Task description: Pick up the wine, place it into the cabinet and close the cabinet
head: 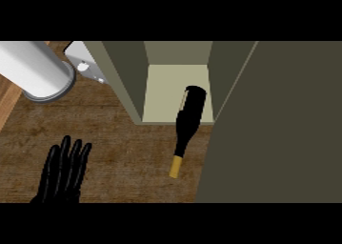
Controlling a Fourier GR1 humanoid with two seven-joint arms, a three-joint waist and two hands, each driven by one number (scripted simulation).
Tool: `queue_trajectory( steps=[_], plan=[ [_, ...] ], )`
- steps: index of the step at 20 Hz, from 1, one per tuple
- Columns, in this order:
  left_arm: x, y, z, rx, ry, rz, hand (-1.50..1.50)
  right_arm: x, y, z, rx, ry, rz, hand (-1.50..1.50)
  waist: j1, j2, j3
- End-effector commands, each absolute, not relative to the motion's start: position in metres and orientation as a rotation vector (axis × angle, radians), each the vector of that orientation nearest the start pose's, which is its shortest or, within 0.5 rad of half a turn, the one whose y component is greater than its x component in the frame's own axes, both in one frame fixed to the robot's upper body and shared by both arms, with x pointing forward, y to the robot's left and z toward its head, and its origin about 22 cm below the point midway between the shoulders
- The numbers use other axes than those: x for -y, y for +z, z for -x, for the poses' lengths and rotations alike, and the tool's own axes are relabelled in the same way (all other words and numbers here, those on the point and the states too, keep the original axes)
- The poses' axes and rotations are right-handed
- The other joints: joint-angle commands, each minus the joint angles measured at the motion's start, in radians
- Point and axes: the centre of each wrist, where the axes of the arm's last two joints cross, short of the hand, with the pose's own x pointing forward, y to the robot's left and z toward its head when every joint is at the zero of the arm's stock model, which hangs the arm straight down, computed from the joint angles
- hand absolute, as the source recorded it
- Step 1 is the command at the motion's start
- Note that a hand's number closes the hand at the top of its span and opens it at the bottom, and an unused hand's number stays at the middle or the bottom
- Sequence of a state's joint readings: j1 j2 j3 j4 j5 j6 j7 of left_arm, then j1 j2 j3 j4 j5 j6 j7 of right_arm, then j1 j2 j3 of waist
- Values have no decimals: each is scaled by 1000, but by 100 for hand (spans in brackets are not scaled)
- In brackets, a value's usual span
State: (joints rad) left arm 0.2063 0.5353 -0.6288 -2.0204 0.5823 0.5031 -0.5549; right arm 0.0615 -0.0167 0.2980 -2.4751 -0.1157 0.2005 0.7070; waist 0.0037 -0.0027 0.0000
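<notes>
The wine bottle (pixel 186 119) is dark with a gold-capped neck (pixel 176 167). It lies on its side, base inside the open cabinet (pixel 163 90) and neck sticking out over the wooden counter (pixel 124 143). The cabinet's dark olive door (pixel 286 124) stands open and fills the right side of the view. My left hand (pixel 62 174) rests at the lower left with straight fingers pointing up, well apart from the bottle and holding nothing. My right hand does not show.
A large white cylinder (pixel 33 69) with a grey rim lies at the upper left. Beside it, against the cabinet's left wall (pixel 120 76), is a small pale fixture with a knob (pixel 83 66). A lighter wood strip (pixel 1 109) runs along the counter's left edge.
</notes>
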Motion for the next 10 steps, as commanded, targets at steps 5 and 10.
queue_trajectory(
  steps=[5,10],
  plan=[
    [-246,59,-142,1954,170,240,-150,170,191,-105,1612,505,-620,150,2,-2,-1],
    [-266,84,-145,1965,191,217,-150,157,199,-88,1633,655,-667,150,-3,-5,-1]
  ],
)
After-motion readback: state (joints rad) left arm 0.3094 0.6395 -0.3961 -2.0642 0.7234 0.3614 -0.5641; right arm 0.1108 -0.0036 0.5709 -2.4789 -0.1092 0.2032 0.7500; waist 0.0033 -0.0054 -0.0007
